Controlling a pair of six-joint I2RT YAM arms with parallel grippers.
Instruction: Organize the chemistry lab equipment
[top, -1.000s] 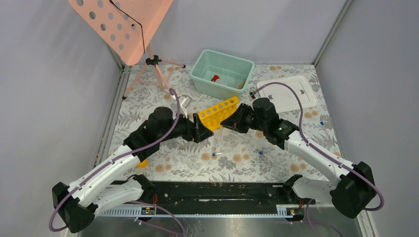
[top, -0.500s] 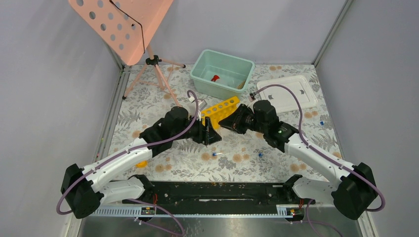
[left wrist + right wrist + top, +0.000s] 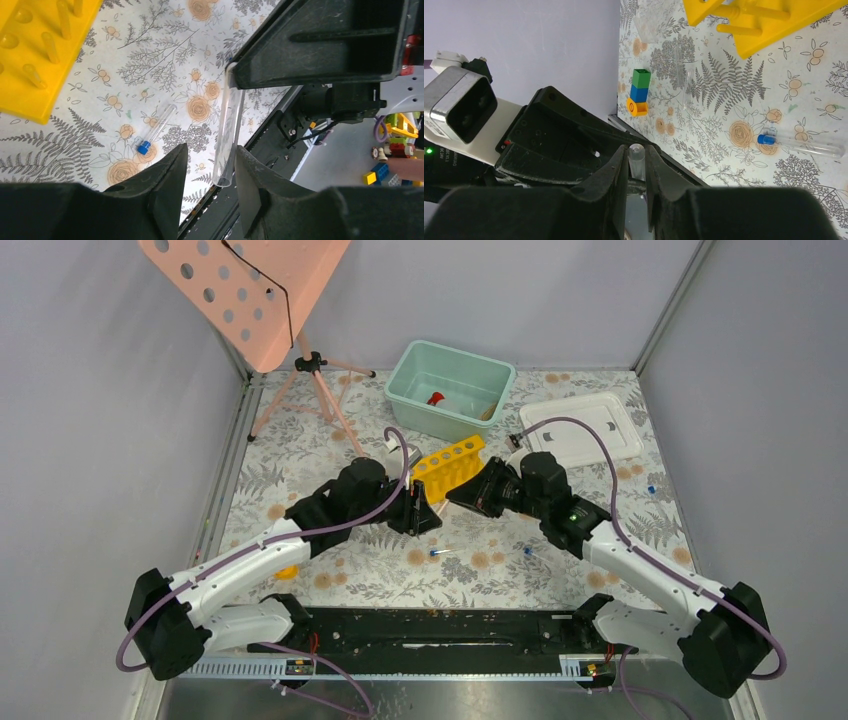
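Note:
My right gripper is shut on a clear uncapped tube. In the left wrist view this tube hangs between the open jaws of my left gripper, closer to the right finger and not pinched. The yellow rack lies just behind both grippers. A blue-capped tube lies on the table in front. Another lies to its right, and one more far right. A red-capped item sits in the teal bin.
A white lid lies at the back right. The pink perforated stand on a tripod stands at the back left. A green-blue-yellow block stack stands near the left arm. Another clear tube lies on the patterned cloth.
My left arm has lowered a little, partly closing its gripper at the right gripper's tube. The right gripper has shifted slightly right, still holding the tube.

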